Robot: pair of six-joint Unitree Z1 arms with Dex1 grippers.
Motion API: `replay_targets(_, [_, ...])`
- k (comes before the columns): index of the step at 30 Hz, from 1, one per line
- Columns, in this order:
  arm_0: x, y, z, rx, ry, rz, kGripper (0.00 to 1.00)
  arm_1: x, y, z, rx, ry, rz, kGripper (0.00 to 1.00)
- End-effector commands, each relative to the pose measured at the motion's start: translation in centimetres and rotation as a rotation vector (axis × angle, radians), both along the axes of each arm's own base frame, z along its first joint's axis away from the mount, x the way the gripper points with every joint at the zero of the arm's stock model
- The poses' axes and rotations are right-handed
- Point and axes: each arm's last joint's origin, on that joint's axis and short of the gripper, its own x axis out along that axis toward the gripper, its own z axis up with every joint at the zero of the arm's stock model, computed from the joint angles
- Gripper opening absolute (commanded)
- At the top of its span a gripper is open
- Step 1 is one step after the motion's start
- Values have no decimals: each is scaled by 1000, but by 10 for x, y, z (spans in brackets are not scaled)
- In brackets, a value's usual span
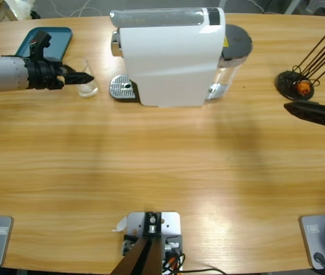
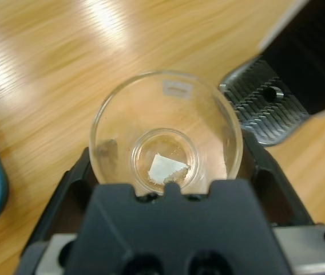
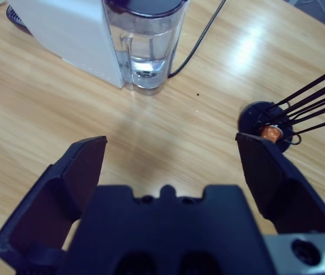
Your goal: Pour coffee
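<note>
Glass tumbler (image 2: 166, 137) held above counter (image 1: 162, 166) beside drip tray (image 1: 122, 88) of coffee machine (image 1: 171, 54): no coffee visible inside; light, rigid, slick, breakable; take low on wall. Left gripper (image 2: 165, 172) jaws flank it, closed on glass. Right gripper (image 3: 171, 166) wide open, empty

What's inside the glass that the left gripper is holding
The glass in the left gripper looks empty: no brown coffee shows, only a pale glint or patch at its clear base. The gripper body hides its near lower wall.
</note>
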Motion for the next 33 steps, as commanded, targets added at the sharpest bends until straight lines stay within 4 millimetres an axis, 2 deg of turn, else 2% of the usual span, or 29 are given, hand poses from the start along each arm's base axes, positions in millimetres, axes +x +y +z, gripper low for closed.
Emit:
replay_targets(1, [-28,-13,27,9,-65,-140,336,-2,-6,-7,8,29,23,1000])
replay_targets(3, [-27,-19,32,35,-72,-181,333,-2,-6,-6,10,25,24,1000])
replay_targets(7, [-20,-36,28,45,-69,-241,333,-3,-9,-5,14,16,24,1000])
replay_targets(12, [-8,-47,35,56,-90,-274,335,-4,-10,-5,21,9,24,1000])
replay_targets(21, [6,-60,5,84,-12,-315,336,-6,-14,-3,30,-6,21,1000])
replay_targets(33, [20,-79,1,74,-19,-352,338,-6,-14,-4,33,-11,31,1000])
